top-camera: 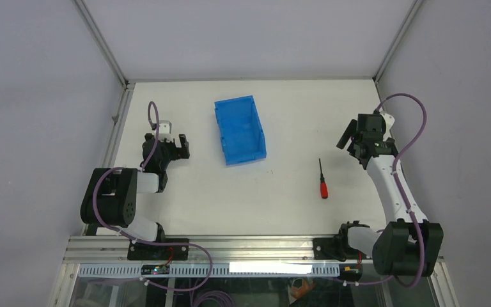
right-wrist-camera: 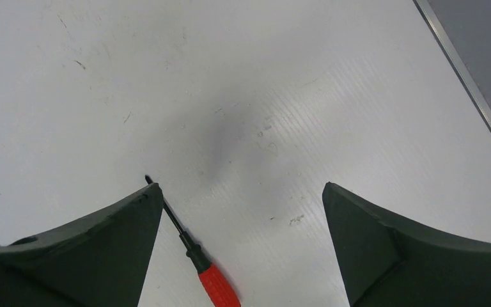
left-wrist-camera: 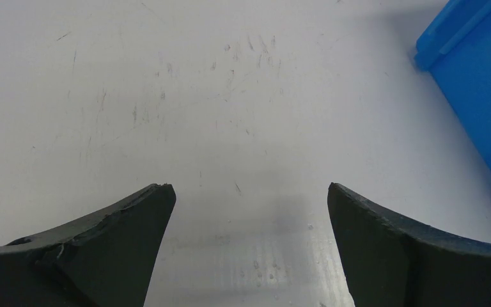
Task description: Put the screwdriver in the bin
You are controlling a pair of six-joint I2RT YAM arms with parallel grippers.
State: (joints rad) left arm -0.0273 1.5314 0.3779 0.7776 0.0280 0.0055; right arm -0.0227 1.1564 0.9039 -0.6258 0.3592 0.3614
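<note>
The screwdriver (top-camera: pixel 323 181), with a short red handle and thin black shaft, lies flat on the white table, right of centre, tip pointing away. In the right wrist view the screwdriver (right-wrist-camera: pixel 195 252) lies on the table below, just inside the left finger. The blue translucent bin (top-camera: pixel 240 130) stands at the middle back and holds nothing I can see; its corner (left-wrist-camera: pixel 479 83) shows at the right of the left wrist view. My right gripper (top-camera: pixel 351 142) is open and empty, above the table right of the screwdriver. My left gripper (top-camera: pixel 178 148) is open and empty, left of the bin.
The table (top-camera: pixel 275 204) is bounded by a metal frame rail (top-camera: pixel 116 128) on the left and grey walls around. The table's right edge strip (right-wrist-camera: pixel 467 77) shows in the right wrist view. An aluminium rail (top-camera: pixel 256 246) runs along the near edge.
</note>
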